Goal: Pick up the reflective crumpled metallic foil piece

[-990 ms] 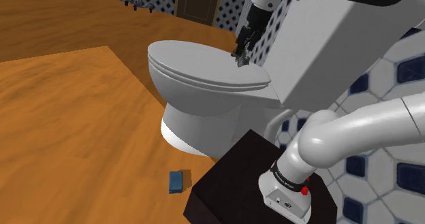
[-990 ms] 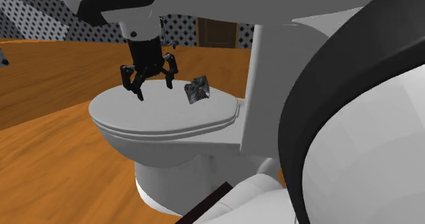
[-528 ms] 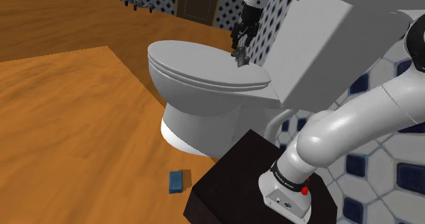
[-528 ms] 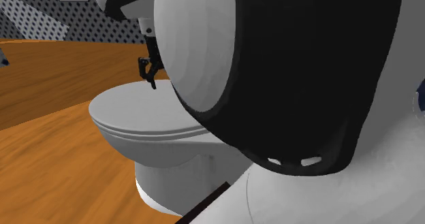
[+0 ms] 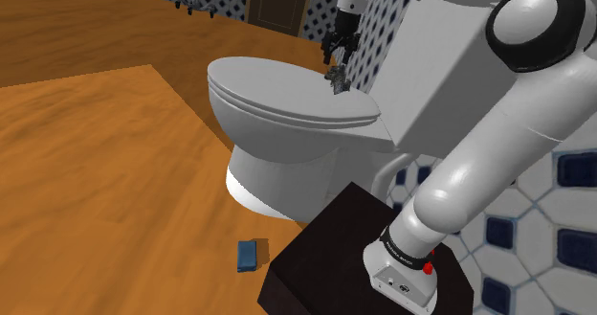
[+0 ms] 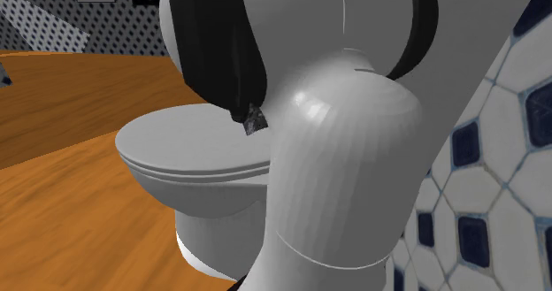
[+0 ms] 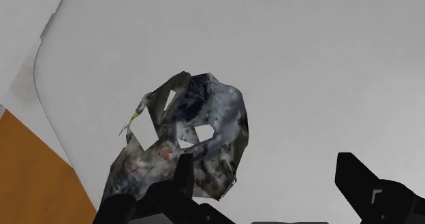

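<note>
I've swung the gripper [image 7: 265, 163] off mid-lid to just above the foil [image 7: 187, 131], at its 12 o'clock in shoulder view. Jaws wide, nothing held. Foil sits at the lid's [image 5: 277, 88] 3 o'clock edge, under one finger, off-centre. I'd shift over before closing.

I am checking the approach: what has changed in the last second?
The arm swung round and carried the open gripper across the toilet lid over to the foil piece. Nothing was grasped. The foil piece and the lid stayed in place.
</note>
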Motion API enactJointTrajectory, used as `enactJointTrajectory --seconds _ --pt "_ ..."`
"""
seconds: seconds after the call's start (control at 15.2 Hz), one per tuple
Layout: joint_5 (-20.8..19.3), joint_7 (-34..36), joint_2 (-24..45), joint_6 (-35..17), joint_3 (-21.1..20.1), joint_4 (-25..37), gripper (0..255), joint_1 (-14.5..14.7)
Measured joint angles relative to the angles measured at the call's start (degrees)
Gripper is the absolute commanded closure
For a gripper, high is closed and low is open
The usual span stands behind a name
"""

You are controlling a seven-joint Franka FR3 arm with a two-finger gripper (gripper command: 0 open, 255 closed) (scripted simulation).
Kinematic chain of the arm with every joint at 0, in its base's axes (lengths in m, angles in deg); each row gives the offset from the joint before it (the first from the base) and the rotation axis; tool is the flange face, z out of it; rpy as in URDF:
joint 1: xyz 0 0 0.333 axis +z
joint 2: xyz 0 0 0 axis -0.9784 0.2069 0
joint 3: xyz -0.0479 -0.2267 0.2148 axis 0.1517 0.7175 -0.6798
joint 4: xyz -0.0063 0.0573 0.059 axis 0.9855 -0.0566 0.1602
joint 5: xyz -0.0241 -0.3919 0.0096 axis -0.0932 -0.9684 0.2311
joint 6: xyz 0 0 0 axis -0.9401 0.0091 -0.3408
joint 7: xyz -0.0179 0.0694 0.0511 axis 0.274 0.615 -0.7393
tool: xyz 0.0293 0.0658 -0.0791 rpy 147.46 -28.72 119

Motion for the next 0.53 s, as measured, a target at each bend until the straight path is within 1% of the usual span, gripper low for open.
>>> enactJointTrajectory --seconds 0.2,0.33,0.53 --pt "1.69 -0.75 6.70 1.91 1.84 7.06 0 -1.67" --pt "2.13 -0.96 8.40 1.34 2.31 7.78 0 -2.20" --pt "2.21 -0.87 8.75 -0.44 2.40 6.23 0 -2.32"
